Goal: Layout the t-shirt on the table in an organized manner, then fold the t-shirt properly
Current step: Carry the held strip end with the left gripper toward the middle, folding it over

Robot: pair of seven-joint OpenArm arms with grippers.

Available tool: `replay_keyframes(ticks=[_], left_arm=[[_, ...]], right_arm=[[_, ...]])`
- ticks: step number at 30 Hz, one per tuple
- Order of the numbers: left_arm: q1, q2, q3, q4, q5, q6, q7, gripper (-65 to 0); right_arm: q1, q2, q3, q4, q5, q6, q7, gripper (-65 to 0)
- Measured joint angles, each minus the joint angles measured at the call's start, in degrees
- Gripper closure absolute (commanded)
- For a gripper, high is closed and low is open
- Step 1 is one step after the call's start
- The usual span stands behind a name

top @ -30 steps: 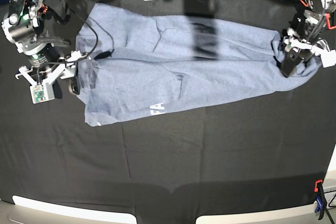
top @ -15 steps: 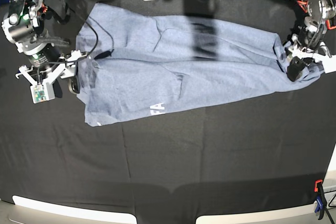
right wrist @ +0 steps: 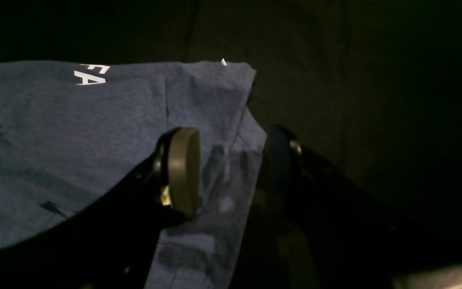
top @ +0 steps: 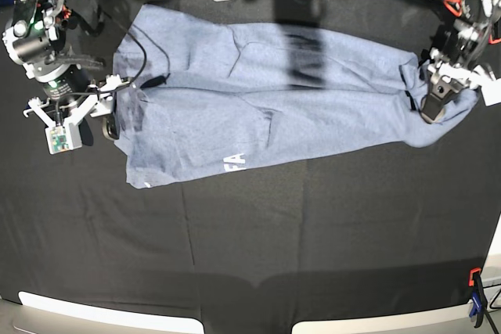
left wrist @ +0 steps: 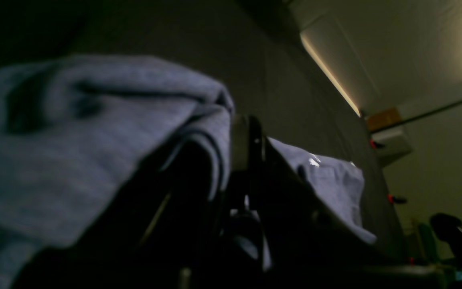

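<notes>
The t-shirt (top: 266, 107) lies spread lengthwise across the far half of the black bench (top: 258, 240), reaching from one pincer to the other, with folds and wrinkles over its middle and a shadow band across it. White letters (top: 236, 163) show near its near edge, closer to the right pincer than to the left.

The left pincer (top: 435, 104) sits at the shirt's end and is clenched on a bunched fold of the fabric. In the left wrist view the cloth (left wrist: 94, 132) humps up beside the dark fingers and drapes over them, and more of the shirt lies beyond them on the bench.

The right pincer (top: 121, 107) is released at the opposite end. In the right wrist view its two fingers straddle the shirt's edge: the tan pad (right wrist: 183, 170) is over the fabric, the dark finger (right wrist: 281, 168) over bare bench just past the hem. The shirt's corner (right wrist: 239, 70) lies ahead of the fingertips, and the letters "FA" (right wrist: 90, 75) show beyond the tan pad.
</notes>
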Motion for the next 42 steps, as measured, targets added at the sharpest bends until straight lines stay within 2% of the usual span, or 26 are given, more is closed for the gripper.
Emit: replay_keyframes(ticks=[4,10,17,20,21,23,25,26,27,28,29,30,32,35,38,42], left_arm=[[2.3,2.3,2.0,5.6,0.0,0.1,0.0,0.0],[4.9,2.6,16.0,10.9,1.7,-0.1,0.1,0.0],[4.8,6.4,27.5,11.1,14.7,0.0,-4.8,0.0],[4.6,7.8,32.4,11.1,22.9,0.2,-8.7,0.0],[4.4,8.1,34.0,11.1,25.3,3.2,-10.2,0.0],[3.9,8.1,37.0,11.1,30.1,6.8,-12.0,0.0],[3.0,7.9,39.1,11.1,33.8,7.9,-12.4,0.0],[2.3,7.9,40.1,11.1,35.6,8.4,-12.2,-8.0],[1.6,7.8,41.2,11.1,36.3,8.6,-12.2,-18.7],[0.9,7.8,42.2,11.1,36.1,8.7,-12.3,-27.0],[0.2,7.8,43.6,11.1,33.9,8.8,-11.8,-29.6],[-0.8,7.8,45.2,11.1,31.4,7.8,-9.5,-29.6],[-3.2,7.6,49.2,11.1,29.2,3.1,-3.3,-29.6],[-6.3,8.0,52.1,11.1,26.7,0.7,0.1,-29.6],[-8.1,7.8,49.8,11.1,26.3,1.2,0.3,-29.6],[-7.6,7.6,42.5,11.1,25.7,1.2,0.5,-29.5]], right_arm=[[0.0,0.0,0.0,0.0,0.0,0.0,0.0,-27.1],[0.0,0.0,0.0,0.0,0.0,1.2,0.2,-27.1],[0.0,0.0,0.0,0.0,0.0,1.2,0.2,-27.1],[0.0,0.0,0.0,0.0,0.0,1.2,0.2,-27.1],[0.0,0.0,0.0,0.0,0.0,1.2,0.2,-27.1],[0.0,0.0,0.0,0.0,0.0,1.2,0.2,-27.1],[0.0,0.0,0.0,0.0,0.0,1.2,0.2,-27.1],[0.0,0.0,0.0,0.0,0.0,1.2,0.2,-27.1],[0.0,0.0,0.0,0.0,0.0,1.2,0.2,-27.1],[0.0,0.0,0.0,0.0,0.0,1.2,0.2,-27.1],[0.0,0.0,0.0,0.0,0.0,1.2,0.2,-27.1],[0.0,0.0,0.0,0.0,0.0,1.3,0.2,-27.1],[0.0,0.0,0.0,0.0,0.0,1.3,0.2,-27.1],[0.0,0.0,0.0,0.0,0.0,1.3,0.2,-27.1],[0.0,0.0,0.0,0.0,0.0,1.2,-0.3,-27.1],[0.0,0.0,0.0,0.0,0.2,1.3,-0.3,-27.1]])
